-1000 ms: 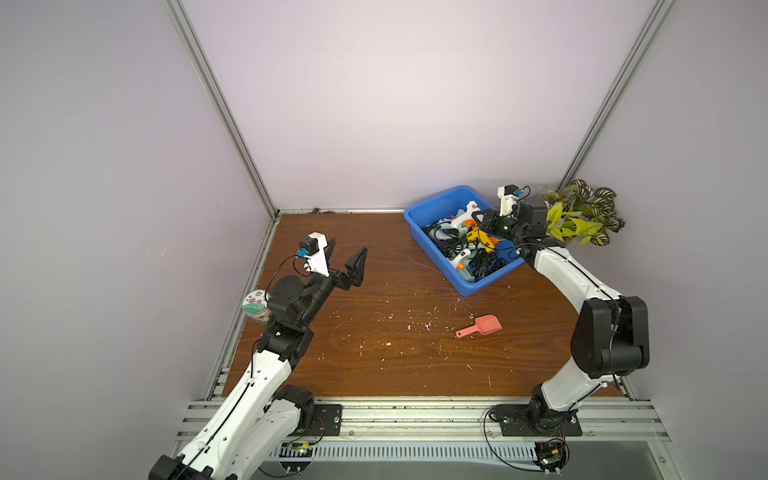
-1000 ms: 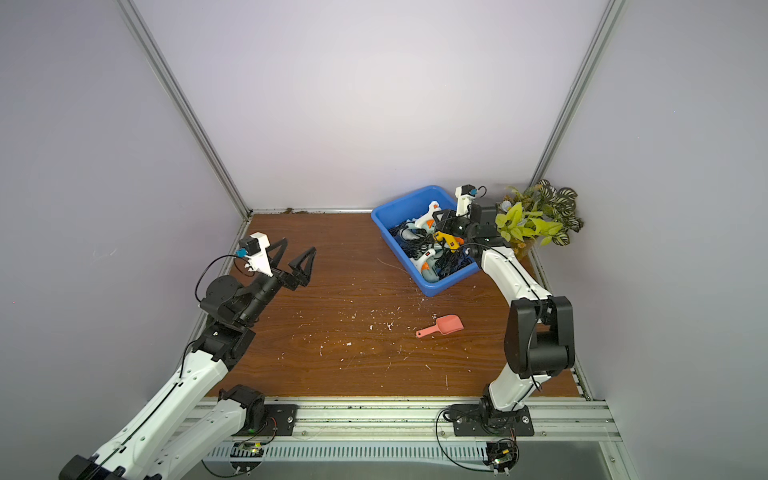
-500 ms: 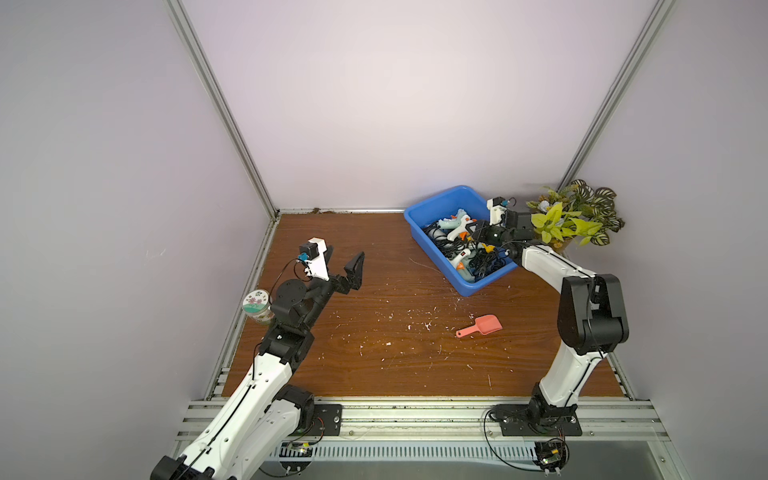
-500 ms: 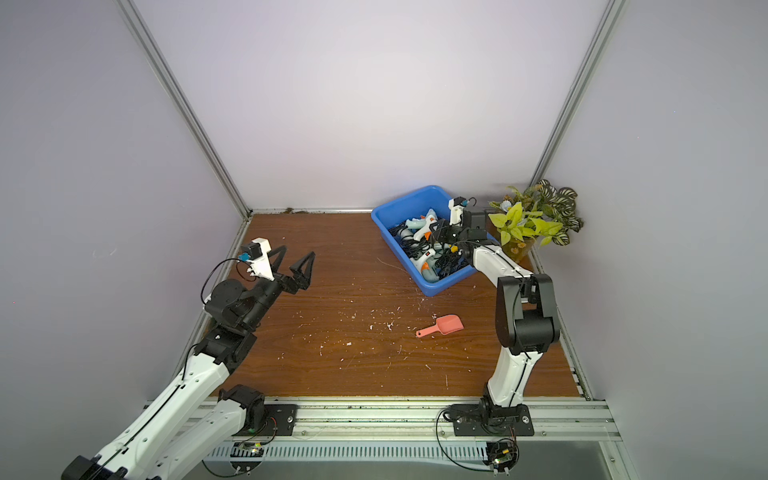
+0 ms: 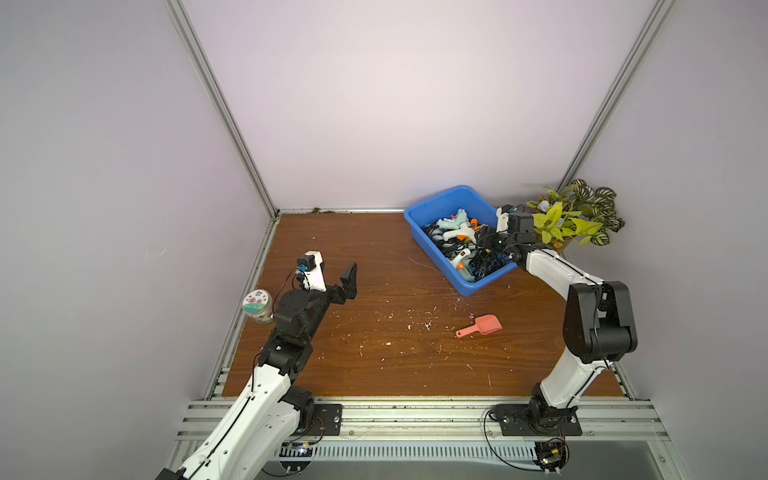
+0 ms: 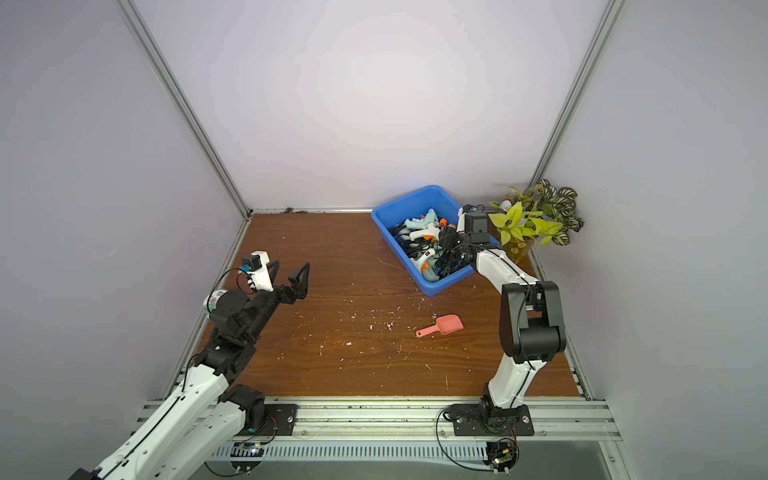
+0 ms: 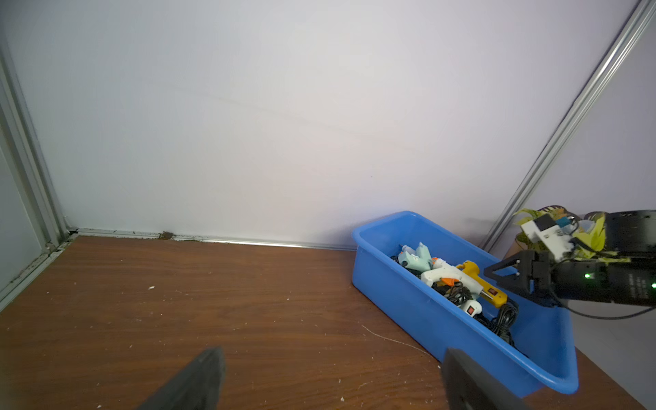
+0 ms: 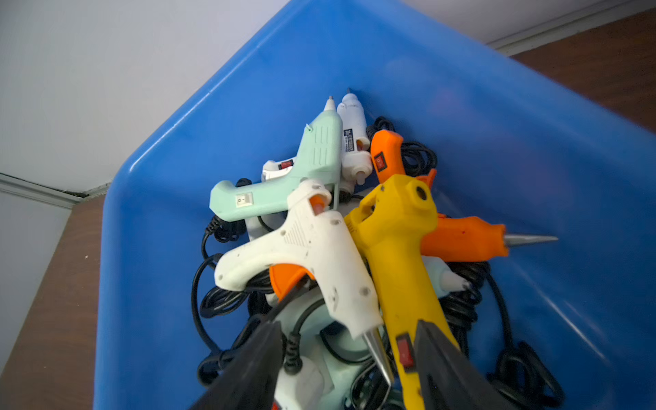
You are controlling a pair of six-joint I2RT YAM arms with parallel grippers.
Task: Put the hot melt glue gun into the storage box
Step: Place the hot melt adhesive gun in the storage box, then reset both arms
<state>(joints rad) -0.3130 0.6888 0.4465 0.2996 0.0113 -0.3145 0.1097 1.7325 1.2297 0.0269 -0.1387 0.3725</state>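
Your right gripper [image 8: 348,324] hangs jaws apart over the storage box [image 5: 484,282] at the surface's [image 5: 374,332] far right corner; the yellow glue gun [image 8: 397,230] lies loose inside. Your left gripper [image 6: 291,268] gapes idle. The task looks done.

From high, both my top views took in the whole table [image 5: 374,249]; both wrist cameras faced the storage box [image 7: 443,319], the right closely.
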